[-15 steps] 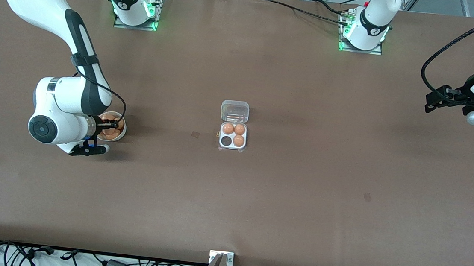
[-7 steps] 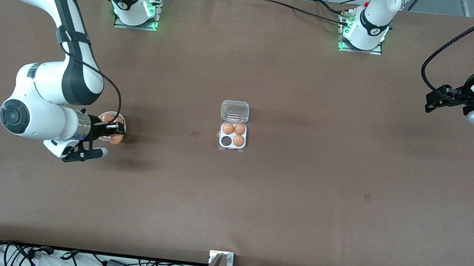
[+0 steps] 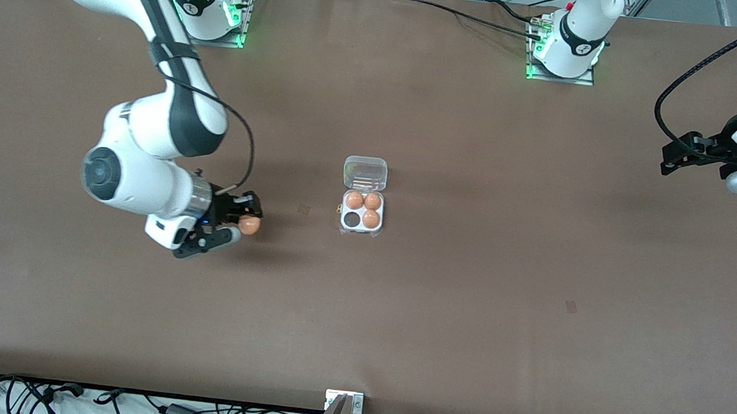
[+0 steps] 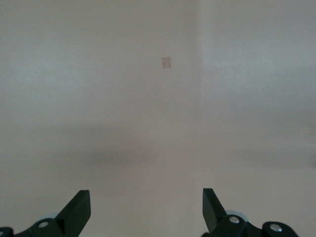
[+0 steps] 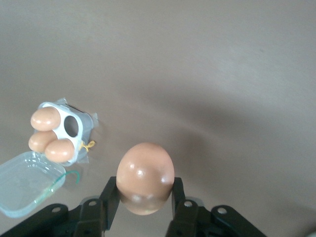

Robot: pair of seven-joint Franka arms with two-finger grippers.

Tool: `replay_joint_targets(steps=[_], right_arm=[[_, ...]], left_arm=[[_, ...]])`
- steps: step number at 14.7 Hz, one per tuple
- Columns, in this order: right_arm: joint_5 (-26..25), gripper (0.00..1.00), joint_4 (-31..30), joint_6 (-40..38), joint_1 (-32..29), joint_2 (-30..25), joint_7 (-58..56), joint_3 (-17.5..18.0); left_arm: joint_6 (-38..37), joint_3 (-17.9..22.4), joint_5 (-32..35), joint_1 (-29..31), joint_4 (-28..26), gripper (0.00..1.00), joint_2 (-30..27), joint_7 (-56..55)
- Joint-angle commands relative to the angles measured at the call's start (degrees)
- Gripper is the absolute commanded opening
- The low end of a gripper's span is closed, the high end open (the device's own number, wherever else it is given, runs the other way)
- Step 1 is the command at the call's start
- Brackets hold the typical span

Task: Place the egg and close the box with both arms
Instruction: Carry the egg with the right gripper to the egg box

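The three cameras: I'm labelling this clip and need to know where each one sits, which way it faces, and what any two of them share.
Front view: high across the table, facing both bases; shows both arms, the box, the right gripper holding the egg.
Left wrist view: on the waiting left arm, looking down at bare table; only the open left gripper shows.
Right wrist view: on the right wrist, looking past its shut fingers toward the box.
Shared: front and right wrist views both show egg and open box.

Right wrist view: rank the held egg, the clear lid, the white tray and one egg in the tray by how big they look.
1. the egg, gripped in the right gripper; largest only because it is nearest the camera
2. clear lid, partly cut off
3. white tray
4. egg in the tray
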Motion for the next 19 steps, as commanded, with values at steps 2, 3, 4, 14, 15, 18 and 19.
replay_joint_targets(steps=[2, 3, 4, 14, 15, 18, 19], right_arm=[[1.67, 0.00, 0.12, 7.30, 5.45, 1.28, -1.28, -0.42], [1.58, 0.00, 0.29, 8.46, 6.50, 2.51, -0.33, -0.42], [1.15, 0.00, 0.47, 8.73, 7.99, 3.65, 0.55, -0.42], [-0.88, 0.00, 3.90, 16.64, 16.17, 9.81, 4.86, -1.04], [-1.31, 0.00, 3.90, 17.17, 16.96, 10.25, 6.43, -1.04], [-2.55, 0.00, 3.20, 17.79, 17.41, 10.34, 7.51, -1.04], [-2.55, 0.00, 3.11, 17.87, 17.50, 10.69, 7.51, -1.04]], left_arm=[[-1.43, -0.05, 0.03, -0.13, 1.81, 1.00, 0.69, 0.18], [-1.43, -0.05, 0.03, -0.13, 1.81, 1.00, 0.69, 0.18], [-1.43, -0.05, 0.03, -0.13, 1.81, 1.00, 0.69, 0.18], [-1.34, -0.05, 0.03, -0.31, 1.90, 1.00, 0.78, 0.18], [-1.34, -0.05, 0.03, -0.31, 1.90, 1.00, 0.69, 0.27], [-1.34, -0.05, 0.03, -0.31, 1.90, 1.00, 0.78, 0.18], [-1.43, -0.05, 0.03, -0.31, 1.90, 1.00, 0.69, 0.18]])
